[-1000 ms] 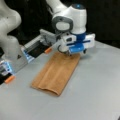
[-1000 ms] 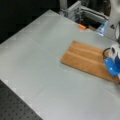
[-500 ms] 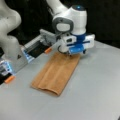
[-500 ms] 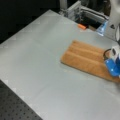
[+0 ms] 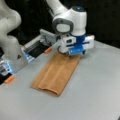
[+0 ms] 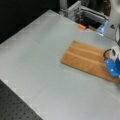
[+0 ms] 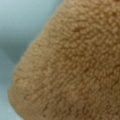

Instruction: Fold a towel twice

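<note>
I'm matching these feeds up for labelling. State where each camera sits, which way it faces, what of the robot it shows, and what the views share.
Front view: above the table, looking down and across at the towel; shows the arm and the gripper at the towel's far end.
Front view: above the table, looking down from another side; the towel lies lengthwise, the gripper at this front view's right edge.
Wrist view: on the wrist, facing down, close on the towel; no gripper shows.
Shared: the towel, in all three.
</note>
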